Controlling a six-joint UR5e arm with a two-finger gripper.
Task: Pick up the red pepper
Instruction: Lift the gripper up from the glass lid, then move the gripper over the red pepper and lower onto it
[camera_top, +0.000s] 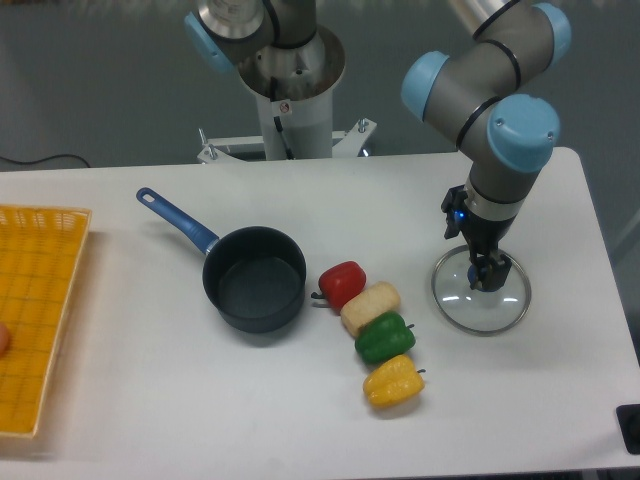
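While our end effector (483, 272) hangs over the glass lid (481, 291) near the bench's right edge, its jaw state unclear, we must next reach toward mid-bench for the red pepper (342, 284), beside the saucepan (254, 278).

Red pepper (343, 283) right of pot (254, 277)

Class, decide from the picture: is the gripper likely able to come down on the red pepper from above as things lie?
Probably yes. The red pepper is bare on top, with the pot apart from it on one side. The beige vegetable touches it, so that side is tight. The gripper hovers over the glass lid.
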